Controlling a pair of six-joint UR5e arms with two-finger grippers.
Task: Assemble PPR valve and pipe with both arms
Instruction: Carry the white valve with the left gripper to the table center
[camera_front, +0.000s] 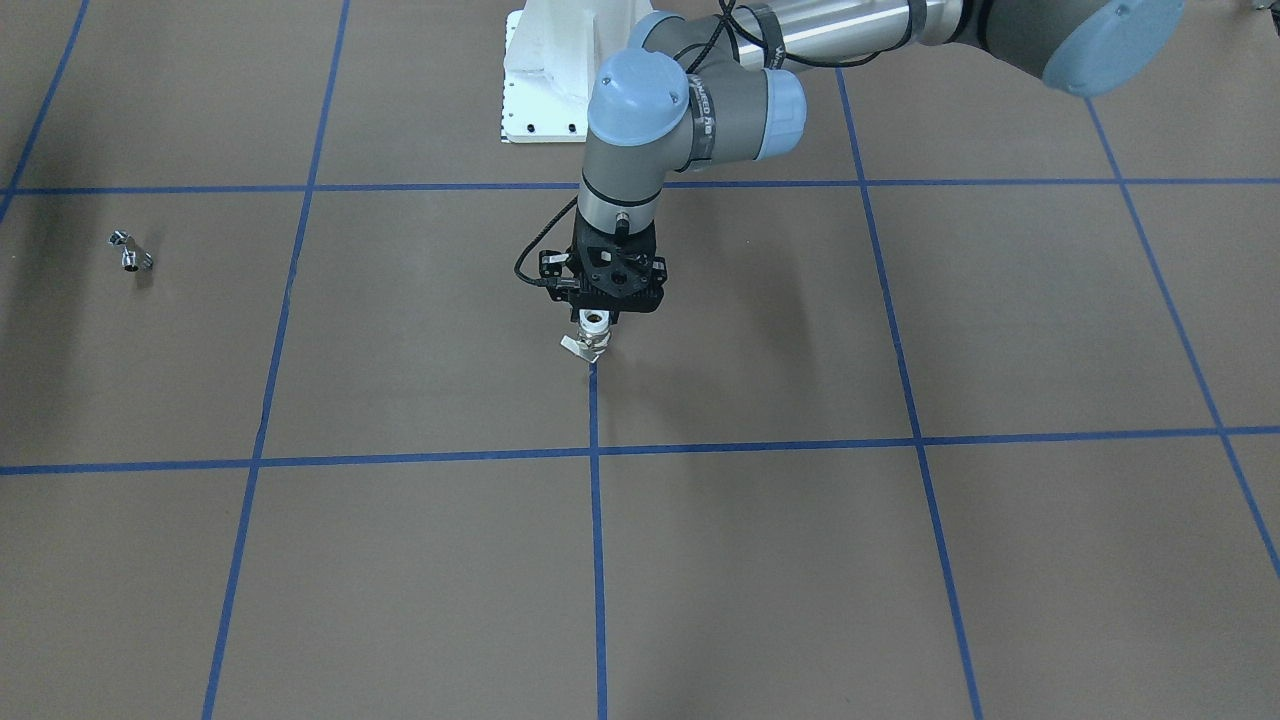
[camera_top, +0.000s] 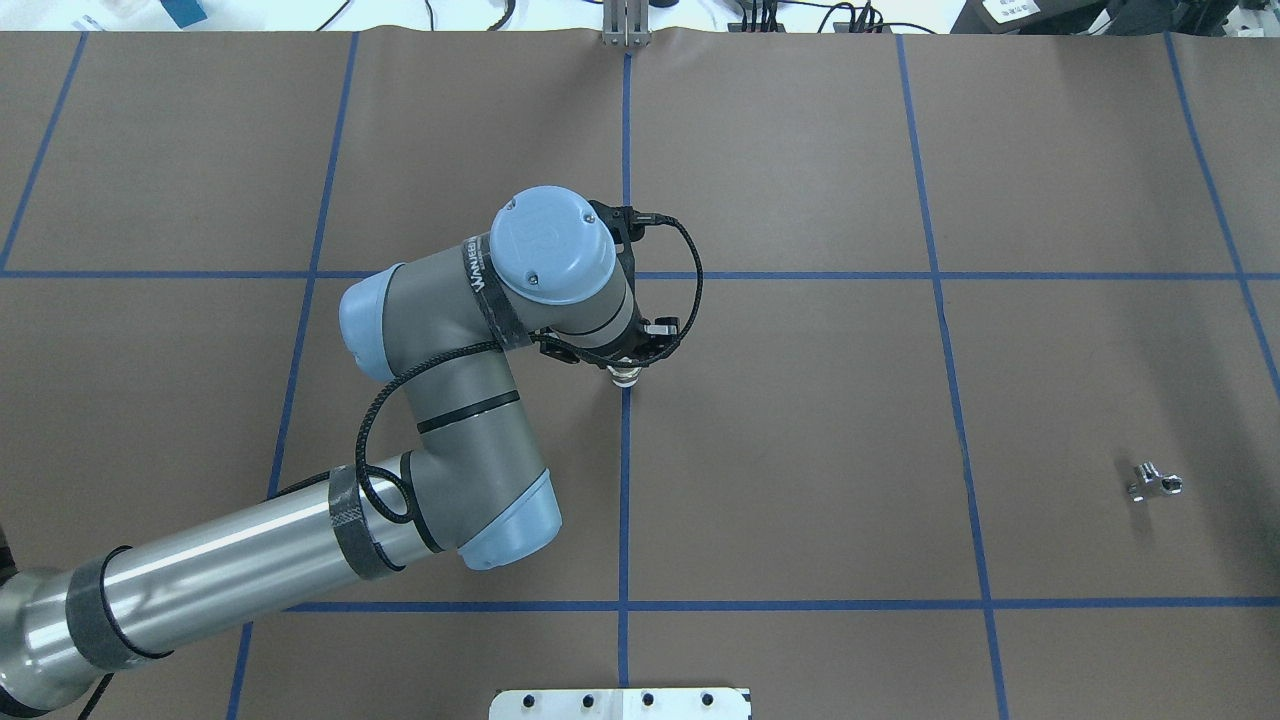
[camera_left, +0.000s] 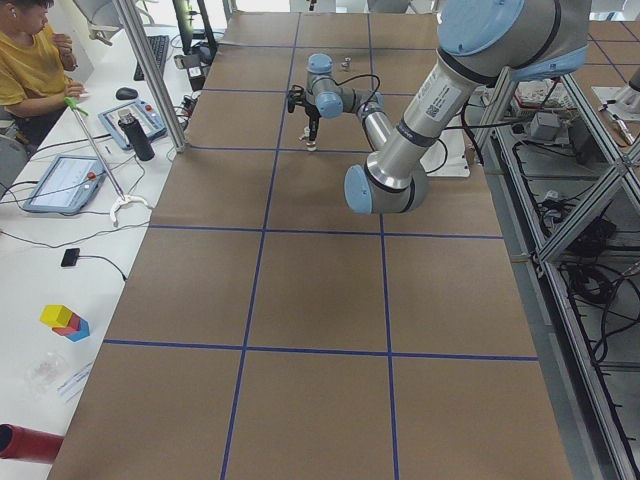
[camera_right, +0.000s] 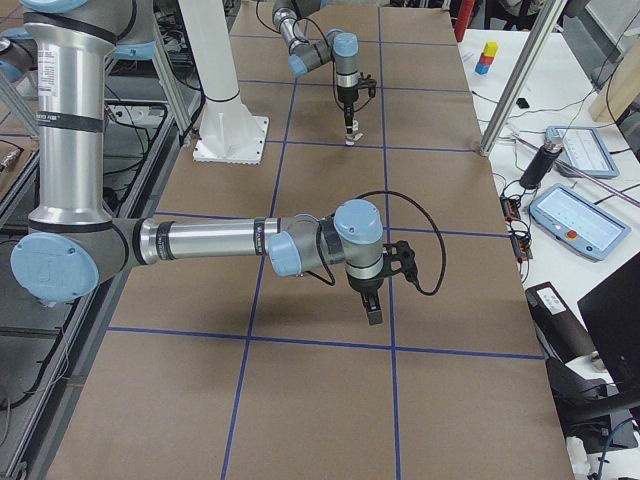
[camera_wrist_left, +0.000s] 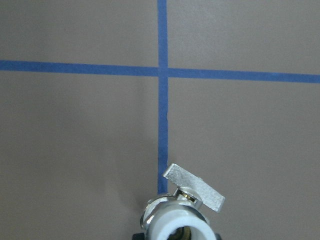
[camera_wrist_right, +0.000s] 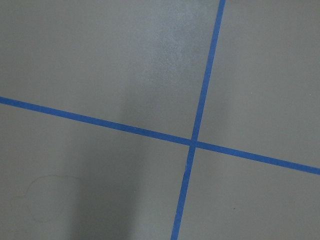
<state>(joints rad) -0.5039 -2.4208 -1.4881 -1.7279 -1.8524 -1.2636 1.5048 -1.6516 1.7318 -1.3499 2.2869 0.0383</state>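
My left gripper (camera_front: 597, 322) is shut on the PPR valve (camera_front: 592, 342) and points straight down over the blue tape line at the table's middle. The valve is white with a metal band and a flat lever tab; it also shows in the overhead view (camera_top: 626, 376) and the left wrist view (camera_wrist_left: 182, 212), low over the mat. The pipe (camera_front: 130, 252), a small shiny bent fitting, lies alone on the mat far to my right (camera_top: 1155, 482). My right gripper (camera_right: 373, 310) shows only in the exterior right view, pointing down above the mat; I cannot tell whether it is open or shut.
The white pedestal (camera_front: 545, 70) stands at the table's robot-side edge. A desk with tablets (camera_left: 65, 180) and a seated person (camera_left: 30, 60) runs along the far side. Metal frame posts (camera_right: 520, 70) stand at that edge.
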